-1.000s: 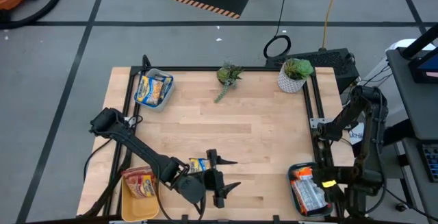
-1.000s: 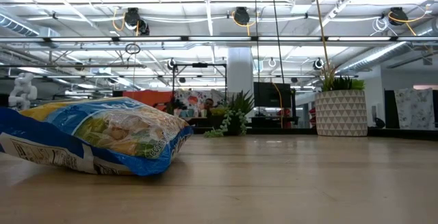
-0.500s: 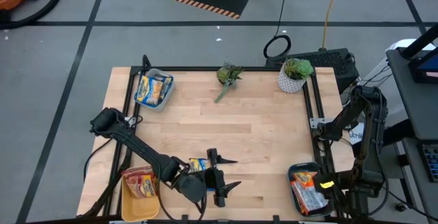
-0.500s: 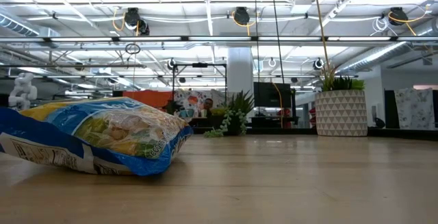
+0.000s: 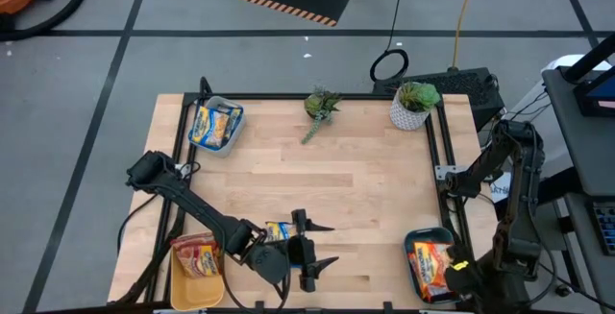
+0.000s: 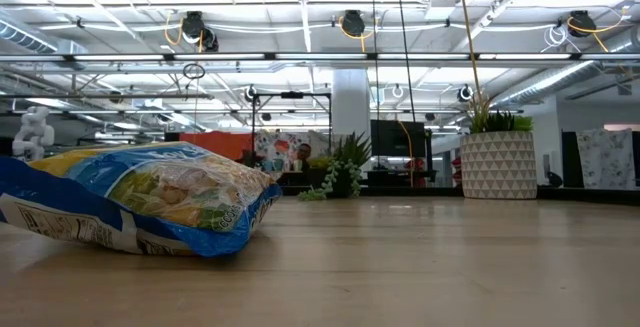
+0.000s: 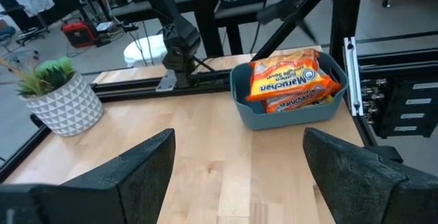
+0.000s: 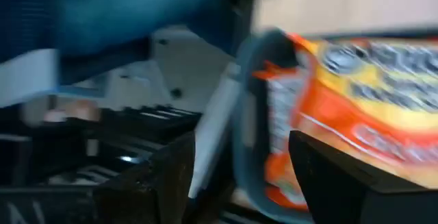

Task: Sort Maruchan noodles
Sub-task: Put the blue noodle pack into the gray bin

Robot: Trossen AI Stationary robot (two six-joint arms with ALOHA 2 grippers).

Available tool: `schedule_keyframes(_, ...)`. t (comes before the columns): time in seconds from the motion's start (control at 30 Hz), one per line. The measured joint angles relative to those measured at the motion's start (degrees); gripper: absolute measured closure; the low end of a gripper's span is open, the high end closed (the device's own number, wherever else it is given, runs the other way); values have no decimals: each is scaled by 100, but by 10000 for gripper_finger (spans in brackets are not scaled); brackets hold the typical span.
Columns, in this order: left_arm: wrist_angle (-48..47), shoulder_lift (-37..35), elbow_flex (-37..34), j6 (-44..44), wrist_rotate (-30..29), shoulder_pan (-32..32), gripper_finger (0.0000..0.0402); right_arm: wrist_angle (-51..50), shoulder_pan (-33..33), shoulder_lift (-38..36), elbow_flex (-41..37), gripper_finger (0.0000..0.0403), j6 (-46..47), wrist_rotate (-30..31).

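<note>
While hovering high over table's near edge, left gripper (image 5: 315, 245) spread wide, holding nothing, just beside blue-and-yellow packet (image 5: 278, 230) lying flat on wood. Right gripper (image 8: 236, 169) parted, empty, beside teal bin (image 5: 415, 239) with orange packets (image 5: 430, 261) inside.

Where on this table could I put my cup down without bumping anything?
The bare wood in the table's middle, between the white plant pot and the teal bin, is free. It is crowded at the near edge, where the left tool stands open beside a blue packet.
</note>
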Motion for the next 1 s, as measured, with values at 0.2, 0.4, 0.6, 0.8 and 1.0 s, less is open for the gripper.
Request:
schedule_keyframes(0.2,-10,0,0,-17,22,0,76,1631,-40,0,0,176,-1554,48)
schedule_keyframes(0.4,-381,0,0,-332,397,72,76,2648,-304,0,0,176,-3409,25)
schedule_keyframes(0.6,-1184,0,0,-911,429,114,76,2334,-793,0,0,177,-4129,683)
schedule_keyframes(0.8,-1753,0,0,-1774,644,98,76,2219,-1365,0,0,177,-4712,1542)
schedule_keyframes(1.0,-2289,0,0,-3319,1701,38,76,2378,-1726,-7,-181,177,-5062,2602)
